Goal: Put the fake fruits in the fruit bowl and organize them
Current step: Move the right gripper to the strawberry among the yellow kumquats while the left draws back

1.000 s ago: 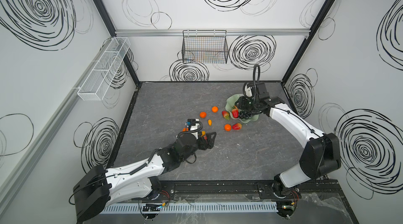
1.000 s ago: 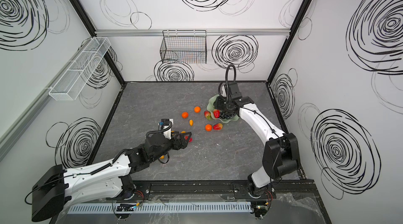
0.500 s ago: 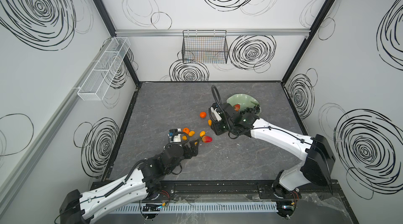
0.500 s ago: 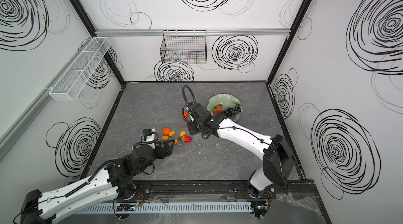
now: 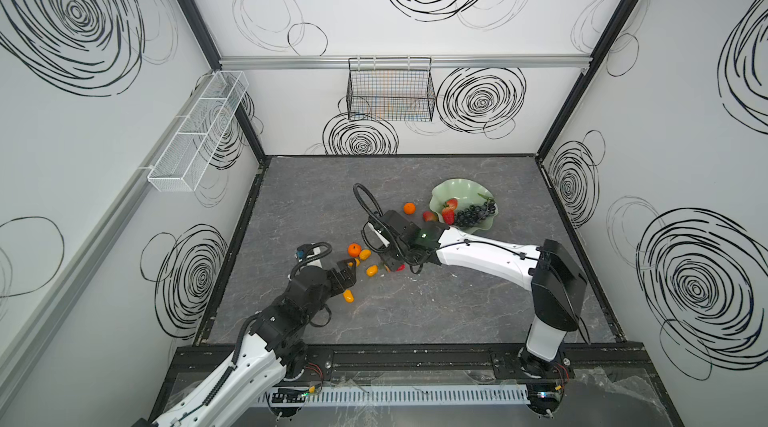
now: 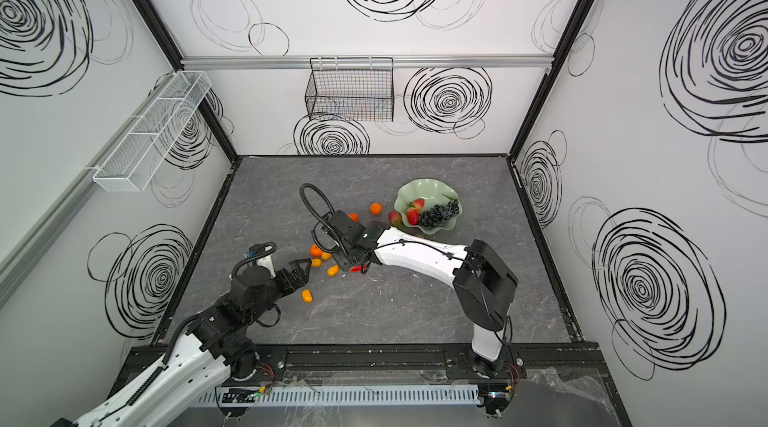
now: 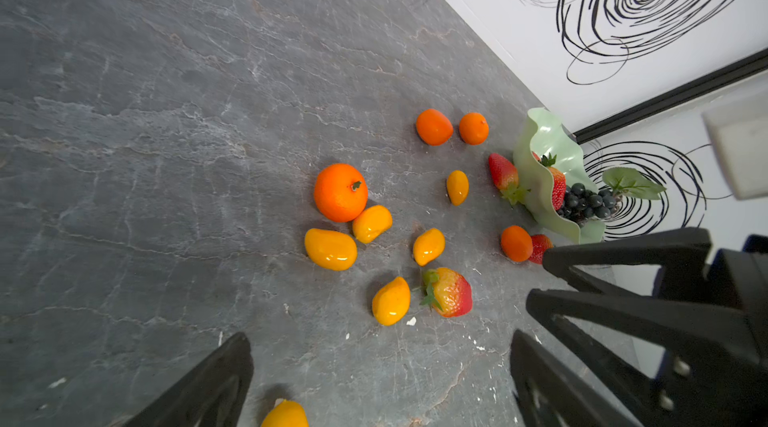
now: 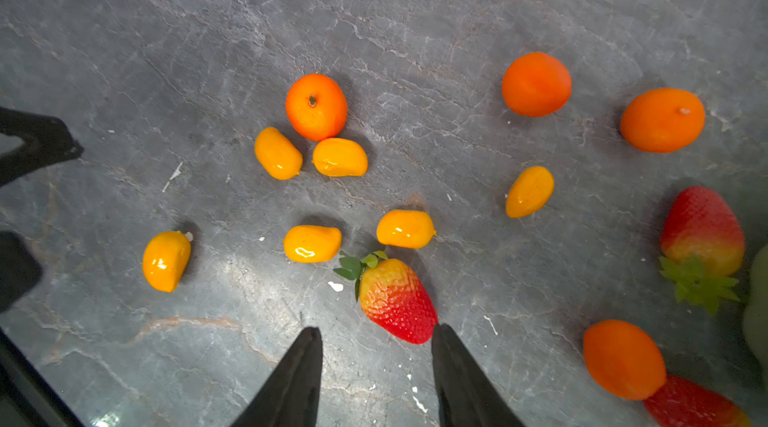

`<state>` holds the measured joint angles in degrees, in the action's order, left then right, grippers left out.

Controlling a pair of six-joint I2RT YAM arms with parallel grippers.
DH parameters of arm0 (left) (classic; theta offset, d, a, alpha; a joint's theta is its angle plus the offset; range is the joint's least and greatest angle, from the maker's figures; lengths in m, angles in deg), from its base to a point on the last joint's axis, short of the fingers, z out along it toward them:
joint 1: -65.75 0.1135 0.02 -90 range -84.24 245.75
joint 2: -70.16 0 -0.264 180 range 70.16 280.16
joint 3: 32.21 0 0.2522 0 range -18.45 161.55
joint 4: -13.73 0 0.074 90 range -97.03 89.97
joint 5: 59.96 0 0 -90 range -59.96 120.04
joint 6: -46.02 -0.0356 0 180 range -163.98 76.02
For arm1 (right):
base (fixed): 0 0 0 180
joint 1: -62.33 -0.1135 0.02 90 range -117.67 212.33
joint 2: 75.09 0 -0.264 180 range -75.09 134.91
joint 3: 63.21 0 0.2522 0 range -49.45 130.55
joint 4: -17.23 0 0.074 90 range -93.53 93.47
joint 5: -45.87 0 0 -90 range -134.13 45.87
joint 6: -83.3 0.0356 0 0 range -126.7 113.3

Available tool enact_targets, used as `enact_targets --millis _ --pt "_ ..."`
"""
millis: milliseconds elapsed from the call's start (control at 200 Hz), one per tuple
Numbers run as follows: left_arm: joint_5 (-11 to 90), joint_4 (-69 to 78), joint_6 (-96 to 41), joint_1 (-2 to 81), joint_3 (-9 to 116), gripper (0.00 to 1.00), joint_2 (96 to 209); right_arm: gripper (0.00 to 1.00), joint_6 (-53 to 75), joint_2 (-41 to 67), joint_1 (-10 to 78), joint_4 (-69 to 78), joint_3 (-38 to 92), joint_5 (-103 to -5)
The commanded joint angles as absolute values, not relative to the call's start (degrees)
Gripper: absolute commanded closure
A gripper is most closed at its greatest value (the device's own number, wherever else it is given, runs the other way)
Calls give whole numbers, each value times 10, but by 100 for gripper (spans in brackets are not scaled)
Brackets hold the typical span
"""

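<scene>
Looking down in both top views, I find the pale mint-green, wavy-rimmed plastic fruit bowl (image 5: 446,190) (image 6: 415,190) at the far right of the dark grey stone-patterned tabletop (image 5: 457,312). Two glossy red strawberries (image 5: 448,215) and the dark grape bunch (image 5: 476,213) lie inside, the bunch's long axis running roughly left to right. My right claw (image 5: 392,268) reaches across to mid-tabletop. My left claw (image 6: 306,269) hangs just beside the small yellow-orange oval kumquats (image 5: 372,270).

From the left wrist, the left claw (image 7: 380,339) stands spread as wide as it goes, holding nothing. One of the kumquats lies on the tabletop between its fingers (image 7: 216,379).

From the right wrist, the right claw (image 8: 376,331) stands partly apart and grips nothing. A red-and-yellow plastic strawberry (image 8: 395,300) lies flat just ahead of it, its long axis slanted. Its red tip points at the claw and sits just beside one finger, and its leafy green cap points away toward the kumquats. Beyond, a round orange tangerine (image 8: 316,107) touches two kumquats, well apart from the fruit bowl.
</scene>
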<state>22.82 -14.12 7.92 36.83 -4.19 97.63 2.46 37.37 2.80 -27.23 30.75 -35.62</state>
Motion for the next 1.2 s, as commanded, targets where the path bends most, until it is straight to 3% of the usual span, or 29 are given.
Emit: enact_targets --millis 0,595,1196 --pt "291 -137 68 408 -56 1 972 51 -11 400 25 -288 343 -341" --pt "392 -99 106 562 -96 1 968 52 -78 486 14 -344 412 -370" --pt "417 -89 109 577 -100 1 971 52 -89 546 -2 -371 438 -329"
